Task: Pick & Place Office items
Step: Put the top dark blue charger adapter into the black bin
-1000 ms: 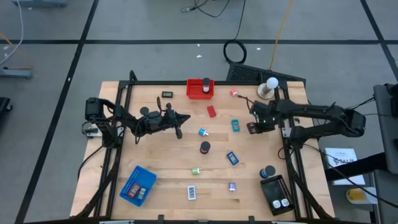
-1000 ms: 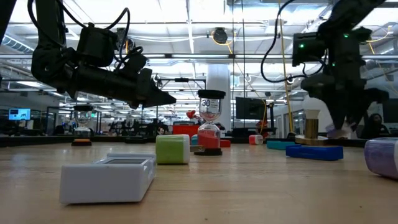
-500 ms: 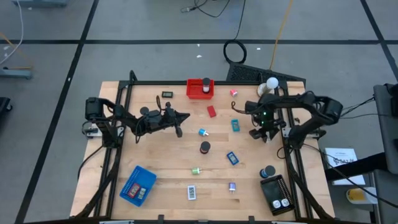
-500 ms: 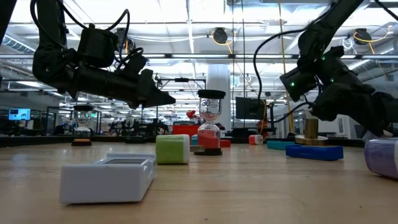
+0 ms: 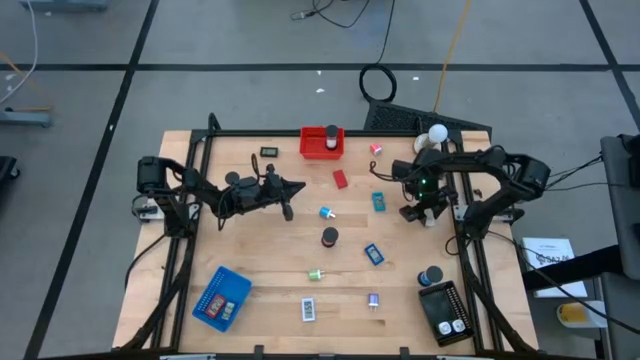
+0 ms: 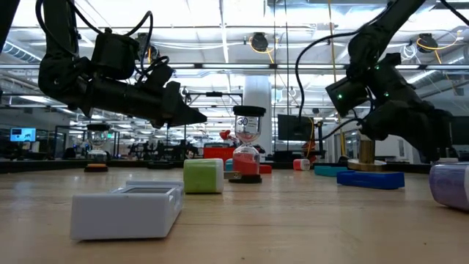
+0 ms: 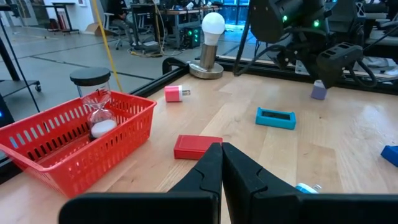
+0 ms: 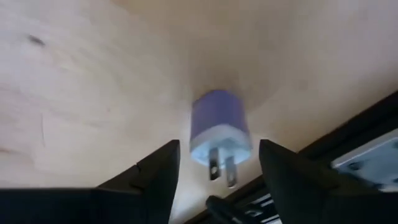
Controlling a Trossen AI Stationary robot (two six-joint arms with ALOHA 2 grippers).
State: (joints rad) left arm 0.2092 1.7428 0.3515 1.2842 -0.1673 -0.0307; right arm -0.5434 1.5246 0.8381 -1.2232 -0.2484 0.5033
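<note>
Your right gripper hangs with its fingers spread apart over the purple plug adapter at the far right of the table, close to the black frame rail. Nothing is held; the adapter lies on the wood between and just ahead of the fingers. It looks like a small, rounded, hard plastic block with two metal prongs at one end. Expect it to be light, stiff, a little slick, and prone to skidding or rolling on smooth wood. Take it across the purple body, not the prongs; which faces are flat is hard to tell from this blurred view.

Your left gripper waits pinched shut and empty over the far left-centre of the table, near the red mesh basket, the flat red block and the teal block.
</note>
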